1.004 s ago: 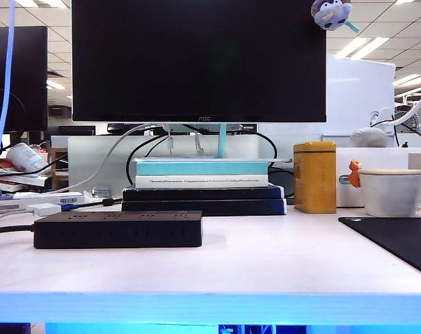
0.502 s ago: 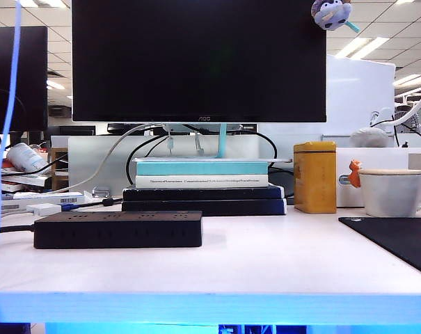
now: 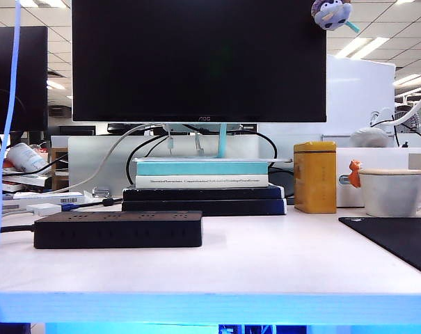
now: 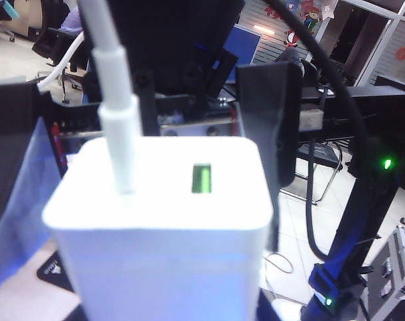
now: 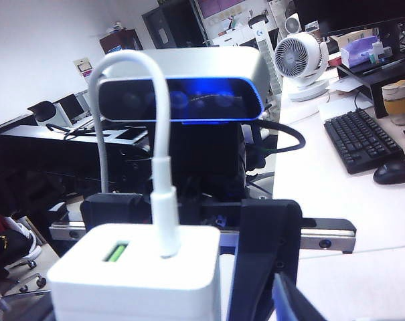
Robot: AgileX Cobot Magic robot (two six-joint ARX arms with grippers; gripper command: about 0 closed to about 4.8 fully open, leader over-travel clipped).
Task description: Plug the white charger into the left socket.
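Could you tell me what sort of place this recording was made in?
Most likely an open-plan office: a monitor propped on stacked books on a desk, ceiling light panels behind, and office chairs at neighbouring workstations.

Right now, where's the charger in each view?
Exterior: charger and grippers not in view; only what looks like its cable down the left edge.
Left wrist: charger fills the lower centre, held in the left gripper.
Right wrist: lower left, close to the right gripper.
Shared landmark: the white cable.
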